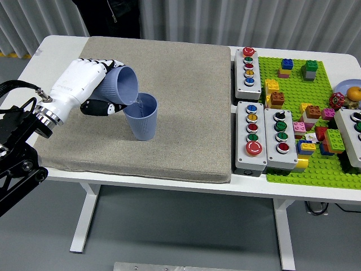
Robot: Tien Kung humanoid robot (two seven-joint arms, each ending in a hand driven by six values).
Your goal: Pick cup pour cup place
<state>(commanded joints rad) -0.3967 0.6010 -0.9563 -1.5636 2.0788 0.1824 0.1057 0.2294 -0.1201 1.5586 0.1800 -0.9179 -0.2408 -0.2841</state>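
The left hand [93, 90] has its fingers curled tight around a blue cup [119, 86], tipped over hard to the right. Its rim sits right over the mouth of a second blue cup [141, 116] standing upright on the grey mat [186, 84], left of the button boxes [256, 121].

This looks like a robotics test lab: a white height-adjustable surface [169, 183] carries a grey foam mat [186, 84], industrial push-button boxes [252, 135] and a green brick baseplate [333, 164], with grey floor and pale curtains [225, 22] behind.
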